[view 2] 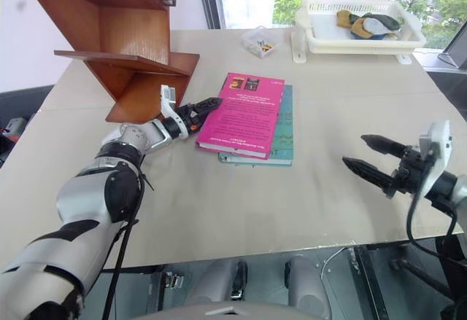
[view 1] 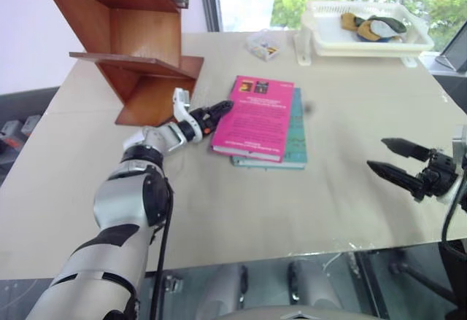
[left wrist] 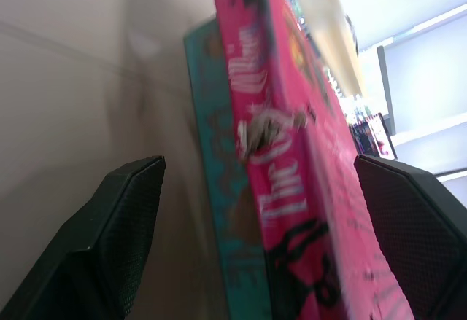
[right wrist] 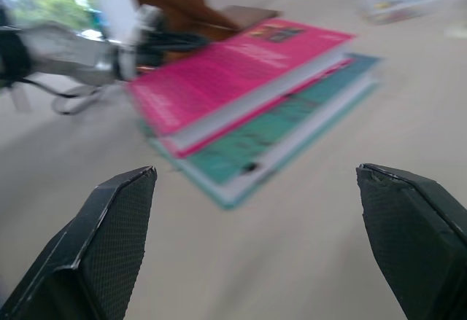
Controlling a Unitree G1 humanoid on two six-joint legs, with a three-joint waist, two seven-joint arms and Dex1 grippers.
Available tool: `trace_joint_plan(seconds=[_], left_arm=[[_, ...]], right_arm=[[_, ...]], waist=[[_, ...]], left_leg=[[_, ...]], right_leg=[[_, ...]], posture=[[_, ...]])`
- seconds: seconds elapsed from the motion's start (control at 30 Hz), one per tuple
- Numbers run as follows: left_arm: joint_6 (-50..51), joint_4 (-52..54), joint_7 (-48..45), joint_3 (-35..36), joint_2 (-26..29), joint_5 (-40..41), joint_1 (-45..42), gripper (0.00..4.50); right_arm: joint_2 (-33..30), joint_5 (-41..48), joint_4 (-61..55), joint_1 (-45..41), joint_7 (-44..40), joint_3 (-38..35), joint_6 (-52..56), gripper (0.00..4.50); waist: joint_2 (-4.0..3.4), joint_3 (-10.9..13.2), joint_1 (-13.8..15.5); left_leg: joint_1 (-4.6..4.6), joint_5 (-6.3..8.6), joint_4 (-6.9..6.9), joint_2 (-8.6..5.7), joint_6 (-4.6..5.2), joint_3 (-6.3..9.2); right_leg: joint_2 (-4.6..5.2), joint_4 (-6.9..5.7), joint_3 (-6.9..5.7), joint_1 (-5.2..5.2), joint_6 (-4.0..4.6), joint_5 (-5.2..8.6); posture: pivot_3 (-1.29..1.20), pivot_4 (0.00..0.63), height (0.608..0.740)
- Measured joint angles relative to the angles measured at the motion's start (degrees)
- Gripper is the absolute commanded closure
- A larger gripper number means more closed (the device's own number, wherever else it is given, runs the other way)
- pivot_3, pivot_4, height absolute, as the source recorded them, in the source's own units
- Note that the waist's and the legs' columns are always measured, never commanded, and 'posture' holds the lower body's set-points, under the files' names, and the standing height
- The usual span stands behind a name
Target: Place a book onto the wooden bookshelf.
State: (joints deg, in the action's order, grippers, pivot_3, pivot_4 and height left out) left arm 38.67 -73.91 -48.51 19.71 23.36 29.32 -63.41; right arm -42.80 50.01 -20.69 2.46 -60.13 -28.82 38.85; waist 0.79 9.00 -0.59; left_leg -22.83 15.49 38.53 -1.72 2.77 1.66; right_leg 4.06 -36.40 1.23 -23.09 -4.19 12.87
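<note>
The pink book (view 1: 254, 117) lies flat on the table, stacked on a teal book (view 1: 295, 145). My left gripper (view 1: 221, 108) is open and level at the pink book's left edge. In the left wrist view its two fingers (left wrist: 124, 211) stand wide apart, with the near edges of both books between them. The wooden bookshelf (view 1: 139, 50) stands at the table's back left, just behind that arm. My right gripper (view 1: 377, 154) hovers open well to the right of the books with nothing between its fingers. The right wrist view looks back at the book stack (right wrist: 248, 79).
A white basket (view 1: 365, 32) holding cloths sits at the back right. A small clear box (view 1: 263, 45) lies behind the books. The beige table (view 1: 219, 211) runs to its front edge close below the arms.
</note>
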Motion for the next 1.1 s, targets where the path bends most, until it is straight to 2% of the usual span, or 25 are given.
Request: trace_joint_plan(seconds=[0.07, 0.17, 0.3, 0.33, 0.37, 0.43, 0.6, 0.73, 0.87, 0.97, 1.1], left_arm=[[1.14, -0.51, -1.2, 0.0, -0.13, -0.69, -0.39, 0.07], [2.66, -1.11, -1.92, 0.22, -0.34, -1.42, -0.86, 0.85], [3.31, -1.28, -1.47, 2.77, -0.32, -1.54, -1.05, 2.77], [3.64, -1.27, -1.56, 3.27, -0.23, -1.33, -1.2, 3.0], [4.19, -1.27, -1.78, 3.6, -0.03, -1.12, -1.24, 3.61], [5.75, -1.27, -2.6, 4.55, 0.25, -1.0, -1.23, 4.18], [14.98, 1.47, -5.56, 6.88, 1.4, 1.8, -0.97, 4.36], [19.72, 9.25, -6.12, 7.85, 0.6, 4.68, 0.98, 4.37], [19.62, 35.34, -0.48, 7.69, -7.78, 8.72, 10.51, 4.37], [14.45, 55.46, 4.08, 2.26, -11.41, 7.76, 16.13, 4.37], [-2.16, 71.21, 7.66, -5.66, -11.63, -0.39, 16.75, 4.37]], right_arm=[[-0.68, 2.34, -1.2, 0.81, -0.88, -0.7, 0.89, 0.0], [-1.61, 3.52, -1.9, 1.05, -0.78, -1.03, 1.03, 0.0], [-1.61, 3.51, -1.88, 1.05, -0.48, -1.01, 0.8, 0.0], [-1.61, 3.42, -1.88, 1.05, -0.46, -0.92, 0.64, 0.0], [-1.61, 3.3, -1.88, 1.05, -0.44, -0.79, 0.47, 0.0], [-1.59, 3.01, -1.88, 1.12, -0.31, -0.5, 0.01, 0.0], [-1.19, 2.14, -1.81, 0.98, 0.32, 2.0, -0.82, 0.0], [-1.19, 2.14, -1.55, 0.02, 0.34, 2.37, -1.33, 0.0], [-2.28, 3.13, 1.87, -1.68, -2.04, 1.89, -1.58, 0.0], [-4.46, 4.86, 6.01, -2.29, -4.74, -0.82, -1.18, 0.0], [-5.75, 5.95, 10.77, -4.15, -6.78, -3.08, -1.09, 0.0]], waist=[[0.02, 0.01, 0.01], [0.06, 0.0, 0.01], [0.06, 0.01, 0.01], [0.06, 0.01, 0.01], [0.06, 0.01, -0.02], [0.06, 0.01, -0.01], [0.08, 0.02, -0.05], [0.09, 0.02, 0.03], [0.13, 0.05, 0.52], [0.14, 0.05, 1.05], [0.09, 0.02, 1.47]], left_leg=[[0.0, 0.0, 0.02, -0.01, 0.0, 0.0], [0.04, 0.0, 0.05, 0.01, 0.0, 0.0], [0.05, 0.0, 0.05, 0.03, -0.01, 0.02], [0.05, 0.0, 0.05, 0.03, -0.01, 0.01], [0.05, 0.0, 0.05, 0.03, -0.01, 0.01], [0.05, 0.0, 0.05, 0.03, -0.01, 0.0], [0.0, -0.01, 0.05, 0.03, -0.01, 0.0], [-0.01, -0.01, 0.05, 0.04, -0.03, 0.0], [-0.11, -0.14, 0.04, 0.06, -0.29, -0.05], [-0.17, -0.14, -0.05, 0.05, -0.32, -0.05], [-0.08, -0.14, -0.17, 0.05, -0.34, -0.13]], right_leg=[[0.01, -0.01, 0.0, 0.01, 0.0, 0.0], [0.01, -0.07, 0.0, 0.01, 0.0, 0.0], [-0.01, -0.12, 0.0, 0.0, 0.0, 0.0], [0.0, -0.12, 0.0, 0.0, 0.0, 0.0], [0.0, -0.12, 0.01, 0.0, 0.0, 0.0], [0.0, -0.11, 0.01, -0.01, 0.0, 0.0], [0.0, -0.14, 0.01, -0.06, 0.0, 0.0], [0.04, -0.14, 0.05, -0.06, 0.0, 0.0], [0.2, -0.08, 0.18, -0.14, 0.01, -0.01], [0.47, 0.0, 0.37, -0.2, 0.02, -0.02], [0.45, 0.07, 0.37, -0.18, 0.03, -0.02]], posture=[[0.0, 0.15, 0.74], [0.0, 0.15, 0.74], [0.0, 0.15, 0.74], [0.0, 0.15, 0.74], [0.0, 0.15, 0.74], [0.0, 0.15, 0.74], [0.0, 0.15, 0.74], [0.0, 0.15, 0.74], [0.0, 0.15, 0.74], [0.0, 0.15, 0.74], [0.0, 0.15, 0.74]])
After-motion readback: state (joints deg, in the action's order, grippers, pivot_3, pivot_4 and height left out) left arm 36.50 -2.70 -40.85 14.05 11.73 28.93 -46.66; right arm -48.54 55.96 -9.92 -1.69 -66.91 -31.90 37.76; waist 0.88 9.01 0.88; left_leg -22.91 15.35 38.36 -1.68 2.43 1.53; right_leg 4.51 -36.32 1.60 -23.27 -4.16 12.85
